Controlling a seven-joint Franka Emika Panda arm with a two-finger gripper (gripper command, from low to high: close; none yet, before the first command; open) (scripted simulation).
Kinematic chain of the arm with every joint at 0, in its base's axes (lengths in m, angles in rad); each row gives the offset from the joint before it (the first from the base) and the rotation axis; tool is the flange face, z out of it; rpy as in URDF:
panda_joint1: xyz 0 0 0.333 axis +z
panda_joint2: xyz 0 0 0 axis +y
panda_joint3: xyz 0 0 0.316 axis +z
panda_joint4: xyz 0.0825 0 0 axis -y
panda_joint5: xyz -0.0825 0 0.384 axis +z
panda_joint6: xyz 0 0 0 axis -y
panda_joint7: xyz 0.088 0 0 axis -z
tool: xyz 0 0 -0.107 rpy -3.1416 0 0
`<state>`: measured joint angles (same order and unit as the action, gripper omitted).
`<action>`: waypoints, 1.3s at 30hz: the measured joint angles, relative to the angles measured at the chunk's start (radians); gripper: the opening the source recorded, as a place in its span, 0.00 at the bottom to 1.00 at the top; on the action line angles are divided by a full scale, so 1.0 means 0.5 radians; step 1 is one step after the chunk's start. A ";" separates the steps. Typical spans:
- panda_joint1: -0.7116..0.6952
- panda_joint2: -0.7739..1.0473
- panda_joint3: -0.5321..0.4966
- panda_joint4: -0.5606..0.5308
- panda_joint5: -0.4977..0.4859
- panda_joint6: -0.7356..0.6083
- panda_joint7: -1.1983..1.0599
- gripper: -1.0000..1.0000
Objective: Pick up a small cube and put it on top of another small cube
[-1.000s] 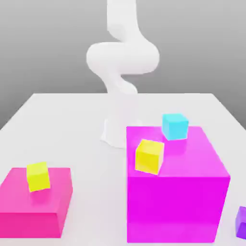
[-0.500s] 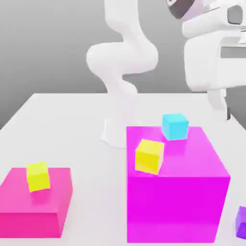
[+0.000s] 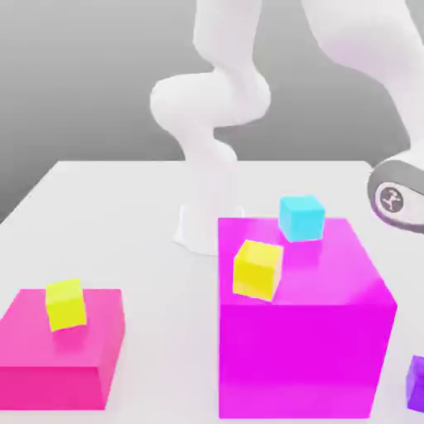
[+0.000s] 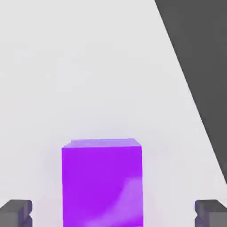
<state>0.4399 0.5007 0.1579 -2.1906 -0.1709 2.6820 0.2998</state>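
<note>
Sitting on the white table (image 3: 108, 215), the purple cube (image 4: 102, 181) shows in the hand view square between the two dark fingertips (image 4: 17, 212), one on each side and both well clear of its faces. Gripper (image 4: 113, 213) jaws stand spread as wide as they go, holding nothing. In the exterior view the same purple cube (image 3: 416, 383) is cut by the frame edge at the exterior view's lower right, on the table just beside the big magenta block (image 3: 302, 331).

No real containers; the blocks act as platforms. The big magenta block carries a cyan cube (image 3: 301, 217) near its back edge and a yellow cube (image 3: 257, 269) near its front-left corner, the two apart. The low magenta block (image 3: 62, 356) at the exterior view's lower left carries a second yellow cube (image 3: 65, 304), slightly tilted in yaw.

The arm's white links (image 3: 211, 108) rise from the base behind the big block, and a wrist joint (image 3: 396, 197) hangs at the exterior view's right, above the purple cube's side of the table.

Edges: in the hand view the table edge runs diagonally near the purple cube, with dark floor beyond it. Open table lies between the two magenta blocks and across the back left.
</note>
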 joint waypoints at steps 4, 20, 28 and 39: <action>0.014 0.064 -0.017 0.013 -0.017 0.048 0.011 0.00; -0.120 -0.696 0.100 -0.229 0.314 -0.454 -0.086 0.00; -0.190 -1.285 0.062 -0.449 0.453 -0.813 -0.022 0.00; -0.274 -2.083 -0.006 -0.753 0.509 -1.306 0.161 0.00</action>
<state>0.3027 -0.5407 0.1549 -2.5669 0.0838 2.0289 0.3804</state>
